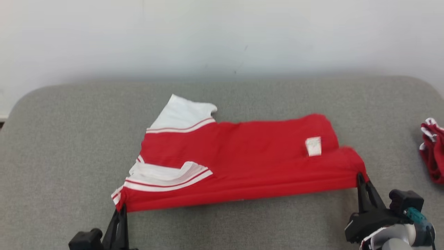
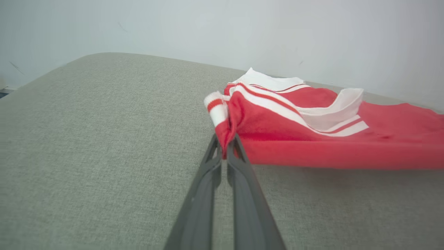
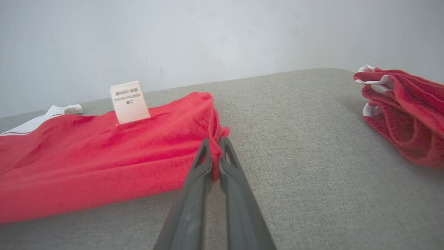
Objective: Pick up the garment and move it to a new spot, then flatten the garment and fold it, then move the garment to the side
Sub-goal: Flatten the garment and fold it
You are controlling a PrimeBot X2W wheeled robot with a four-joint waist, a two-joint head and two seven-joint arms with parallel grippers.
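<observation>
A red garment with white striped sleeves lies folded lengthwise across the grey cushion, its near edge lifted slightly off the surface. My left gripper is shut on the garment's near left corner, by the striped cuff. My right gripper is shut on the garment's near right corner. A white care label stands up from the red cloth near the right end.
A second red and white garment lies bunched at the cushion's right edge. A pale wall rises behind the cushion. Bare grey fabric lies to the left and in front of the garment.
</observation>
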